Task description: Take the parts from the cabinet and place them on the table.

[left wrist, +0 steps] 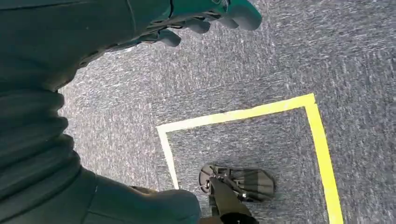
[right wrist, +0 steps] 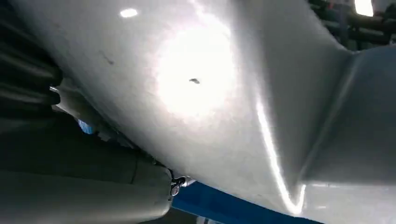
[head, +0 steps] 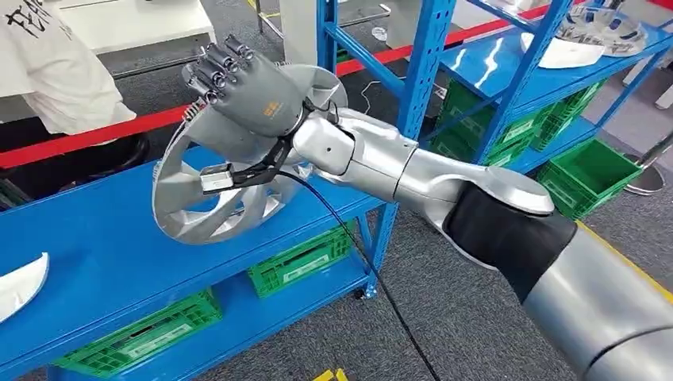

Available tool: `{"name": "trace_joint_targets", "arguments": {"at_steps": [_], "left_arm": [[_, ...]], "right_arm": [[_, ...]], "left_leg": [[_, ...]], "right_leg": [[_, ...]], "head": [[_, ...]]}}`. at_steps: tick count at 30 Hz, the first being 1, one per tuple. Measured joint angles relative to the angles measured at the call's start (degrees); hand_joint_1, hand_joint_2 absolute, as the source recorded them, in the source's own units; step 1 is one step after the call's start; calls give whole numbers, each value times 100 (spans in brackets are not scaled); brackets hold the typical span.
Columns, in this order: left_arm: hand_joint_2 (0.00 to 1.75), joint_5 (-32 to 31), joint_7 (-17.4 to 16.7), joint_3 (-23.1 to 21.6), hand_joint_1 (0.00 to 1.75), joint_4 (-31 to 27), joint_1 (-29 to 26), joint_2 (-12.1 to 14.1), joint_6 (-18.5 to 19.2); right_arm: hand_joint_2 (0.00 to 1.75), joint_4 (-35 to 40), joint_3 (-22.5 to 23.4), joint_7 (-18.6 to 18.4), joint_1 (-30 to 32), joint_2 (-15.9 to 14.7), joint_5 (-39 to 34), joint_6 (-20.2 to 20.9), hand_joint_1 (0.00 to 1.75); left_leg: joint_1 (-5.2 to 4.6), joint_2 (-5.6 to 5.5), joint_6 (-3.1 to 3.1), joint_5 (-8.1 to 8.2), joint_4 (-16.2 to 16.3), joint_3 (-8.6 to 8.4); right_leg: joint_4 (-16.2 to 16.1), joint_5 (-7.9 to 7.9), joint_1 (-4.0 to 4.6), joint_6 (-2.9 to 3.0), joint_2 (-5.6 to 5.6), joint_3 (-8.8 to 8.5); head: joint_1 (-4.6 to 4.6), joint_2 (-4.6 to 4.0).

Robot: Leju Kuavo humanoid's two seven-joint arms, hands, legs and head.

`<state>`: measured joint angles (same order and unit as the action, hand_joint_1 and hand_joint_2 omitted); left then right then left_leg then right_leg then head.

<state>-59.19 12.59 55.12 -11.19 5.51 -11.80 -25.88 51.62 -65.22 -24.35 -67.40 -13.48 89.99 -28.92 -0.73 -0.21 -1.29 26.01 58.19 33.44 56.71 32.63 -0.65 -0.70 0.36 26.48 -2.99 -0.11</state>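
Note:
My right hand (head: 248,89) reaches across to the left and grips the upper rim of a silver wheel cover (head: 210,208). The cover is tilted, with its lower edge at or just above the blue table top (head: 95,254); contact cannot be told. In the right wrist view the cover's shiny silver face (right wrist: 210,93) lies close against the hand, with a strip of the blue surface (right wrist: 219,205) beyond it. My left hand (left wrist: 196,18) hangs over the grey carpet with its fingers loosely apart and nothing in them.
A white curved part (head: 20,286) lies at the table's left edge. The blue cabinet rack (head: 421,71) stands to the right, holding another wheel cover (head: 603,28) and a white part (head: 563,51), with green crates (head: 587,178) below. A person in a white shirt (head: 48,63) stands behind the table.

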Motion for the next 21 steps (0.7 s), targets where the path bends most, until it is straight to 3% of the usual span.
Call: {"name": "trace_joint_targets", "arguments": {"at_steps": [1,2,3,5,6,7,9,12,13,15,16,17,18,19,21], "left_arm": [[175,-20,0,2,0,2,15,-7,0],[175,-20,-2,4,0,2,10,-7,0],[175,-20,-2,4,0,2,9,-7,0],[175,-20,-2,7,0,6,10,-11,0],[175,-20,-2,7,0,7,8,-9,0],[175,-22,-2,7,0,4,19,-2,-4],[175,-24,-2,7,0,9,14,-4,-7],[175,-24,-5,7,0,9,-1,9,-7],[175,-24,0,7,0,11,0,4,-7],[175,-24,0,7,0,11,7,4,-7],[175,-24,0,7,0,11,5,4,-7],[175,-24,0,7,0,13,4,4,-7],[175,-24,0,7,0,13,3,4,-7],[175,-22,0,7,0,13,5,4,-4],[175,-22,0,7,0,13,9,4,2]], "right_arm": [[175,64,0,-37,39,-75,0,22,175],[175,70,-2,-28,102,-114,0,57,175],[175,75,0,-13,108,-134,0,63,175],[175,109,0,24,103,-153,0,72,175],[175,120,2,50,122,-160,0,79,175],[175,127,0,70,118,-168,0,83,175],[175,144,0,63,149,-182,0,96,175],[175,147,2,57,154,-186,0,98,175],[175,153,0,57,156,-186,0,96,175],[175,153,0,55,161,-186,0,96,175],[175,153,2,55,174,-186,0,96,175],[175,153,2,55,190,-186,0,96,175],[175,153,2,57,204,-186,2,94,175],[175,153,2,59,209,-186,0,94,175],[175,153,2,83,205,-186,0,85,175]], "left_leg": [[36,26,-27,-20,-45,-1],[49,24,-20,-15,-32,0],[62,20,-8,-8,-12,0],[101,17,58,36,65,3],[111,17,108,64,102,26],[96,0,163,59,139,74],[87,-10,237,13,164,121],[97,-9,338,-9,177,201],[98,2,368,194,342,282],[109,1,413,738,1210,598],[109,1,417,931,1666,757],[108,0,410,962,1865,799],[104,0,387,870,1788,709],[95,0,349,697,1485,511],[46,-10,220,341,487,-108]], "right_leg": [[1467,657,-24,-64,-12,779],[1889,533,-49,-93,-14,1118],[1675,273,-65,-105,-14,1082],[708,-357,-99,-132,-26,725],[405,-353,-101,-153,-34,592],[394,-367,-36,-110,-12,567],[378,-343,-58,5,11,645],[368,-434,-70,156,12,742],[361,-464,-70,197,10,769],[365,-520,-59,258,2,849],[368,-556,-44,271,-1,896],[369,-587,-30,275,-2,934],[371,-620,-12,276,-1,971],[372,-648,6,277,1,1001],[371,-701,33,273,5,1039]], "head": [[-33,0],[-35,0],[-35,0],[-35,0],[-31,0],[-50,0],[-44,0],[-46,0],[-35,0],[-39,0],[-35,0],[-37,0],[-39,0],[-37,0],[-39,0]]}}
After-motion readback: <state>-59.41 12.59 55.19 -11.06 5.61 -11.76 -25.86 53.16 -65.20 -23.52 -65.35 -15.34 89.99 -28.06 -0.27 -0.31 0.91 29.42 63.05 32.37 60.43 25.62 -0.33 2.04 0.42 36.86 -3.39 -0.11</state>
